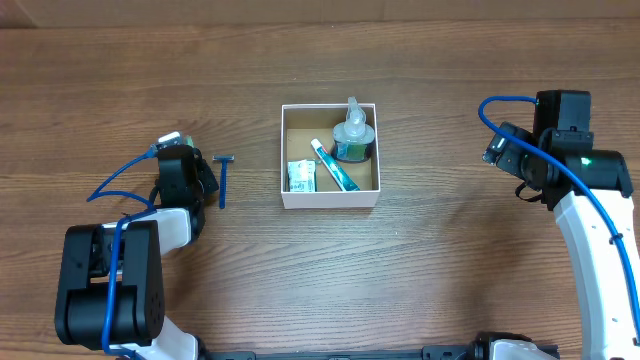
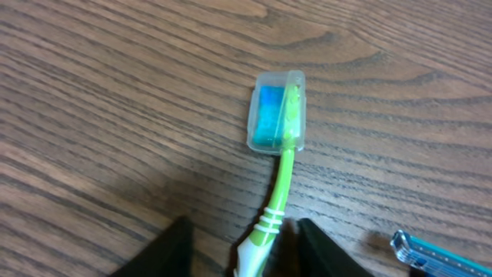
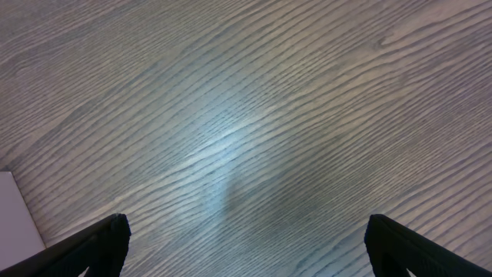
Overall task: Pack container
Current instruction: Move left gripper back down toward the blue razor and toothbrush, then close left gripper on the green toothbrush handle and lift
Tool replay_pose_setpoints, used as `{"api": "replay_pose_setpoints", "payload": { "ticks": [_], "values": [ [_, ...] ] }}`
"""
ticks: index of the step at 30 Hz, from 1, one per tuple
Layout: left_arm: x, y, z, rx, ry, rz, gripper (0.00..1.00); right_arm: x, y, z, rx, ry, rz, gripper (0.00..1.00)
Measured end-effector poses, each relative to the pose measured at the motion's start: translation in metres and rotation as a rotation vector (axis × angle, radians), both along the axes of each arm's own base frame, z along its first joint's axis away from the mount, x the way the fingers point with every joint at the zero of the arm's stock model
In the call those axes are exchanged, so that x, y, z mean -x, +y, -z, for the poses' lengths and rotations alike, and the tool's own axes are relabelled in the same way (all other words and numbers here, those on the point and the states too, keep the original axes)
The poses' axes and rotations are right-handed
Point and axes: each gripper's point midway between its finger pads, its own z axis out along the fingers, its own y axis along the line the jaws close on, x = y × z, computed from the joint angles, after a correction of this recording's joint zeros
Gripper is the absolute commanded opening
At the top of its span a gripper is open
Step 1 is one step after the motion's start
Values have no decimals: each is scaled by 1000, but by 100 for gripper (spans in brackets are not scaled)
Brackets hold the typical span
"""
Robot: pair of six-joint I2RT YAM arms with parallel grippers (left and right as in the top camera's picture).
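Note:
The container [image 1: 330,199], a square white-walled box with a brown floor, sits mid-table. It holds a clear spray bottle [image 1: 353,133], a toothpaste tube [image 1: 333,165] and a small white packet [image 1: 301,176]. A green toothbrush [image 2: 278,181] with a clear cap over blue bristles lies on the table at the left. My left gripper [image 2: 250,242] is low over it, open, with a finger on each side of the handle; in the overhead view it [image 1: 181,155] covers most of the brush. My right gripper [image 3: 246,246] [image 1: 503,147] is wide open and empty over bare wood, far right of the container.
A blue razor [image 1: 224,180] lies on the table between my left gripper and the container; its head shows in the left wrist view [image 2: 419,250]. A white corner of the container [image 3: 14,211] shows at the left edge of the right wrist view.

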Motion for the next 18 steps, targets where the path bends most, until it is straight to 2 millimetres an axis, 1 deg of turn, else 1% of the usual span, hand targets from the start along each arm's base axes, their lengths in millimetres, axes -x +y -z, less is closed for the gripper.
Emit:
{"api": "replay_pose_setpoints", "payload": {
  "ticks": [5,6,7,8,12,14,16,17,18],
  "values": [
    [1,0,1,2,6,0,37,0,0,0,0,0,0,100],
    [1,0,1,2,10,0,42,0,0,0,0,0,0,100],
    [1,0,1,2,14,0,50,0,0,0,0,-1,0,100],
    [2,0,2,4,21,-1,52,0,0,0,0,-1,0,100],
    [2,-1,2,49,34,-44,38,0,0,0,0,-1,1,100],
    [4,0,2,61,41,-64,25,0,0,0,0,-1,0,100],
    [5,1,3,73,43,-83,20,0,0,0,0,0,0,100],
    [6,1,3,79,42,-93,12,0,0,0,0,0,0,100],
    [6,1,3,82,42,-96,9,0,0,0,0,0,0,100]
  ]
}}
